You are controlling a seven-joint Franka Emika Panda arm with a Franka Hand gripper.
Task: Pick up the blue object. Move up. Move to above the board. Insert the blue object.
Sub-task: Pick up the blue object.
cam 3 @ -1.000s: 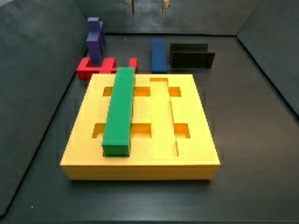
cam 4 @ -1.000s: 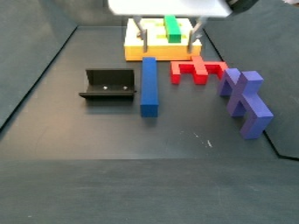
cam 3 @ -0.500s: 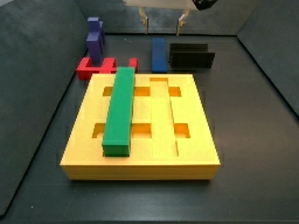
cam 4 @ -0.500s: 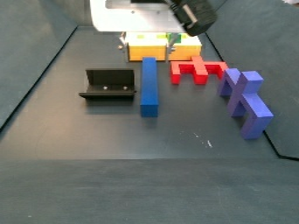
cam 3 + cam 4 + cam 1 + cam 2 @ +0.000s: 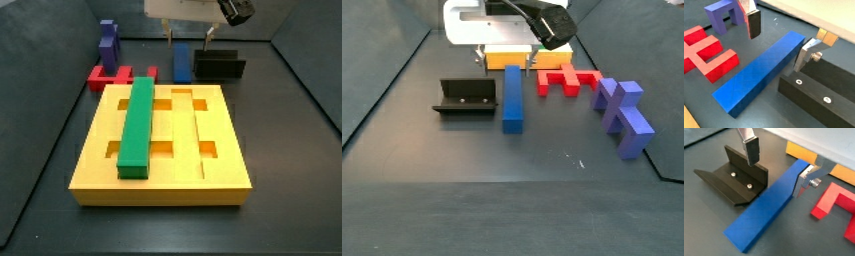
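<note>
The blue object (image 5: 512, 98) lies flat, pointing lengthwise at the board (image 5: 214, 160); spread claw (image 5: 777, 37) straddles it

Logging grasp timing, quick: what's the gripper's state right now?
Gripper: open, holding nothing; its fingers straddle the far end of the blue object, which lies on the floor.

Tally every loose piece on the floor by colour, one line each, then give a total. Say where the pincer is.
Blue bar: 1
Green bar: 0
Yellow board: 1
Red piece: 1
Purple block: 1
Total: 4
The dark fixture is rig, not counted. The pincer is open, straddling the blue bar's end.
</note>
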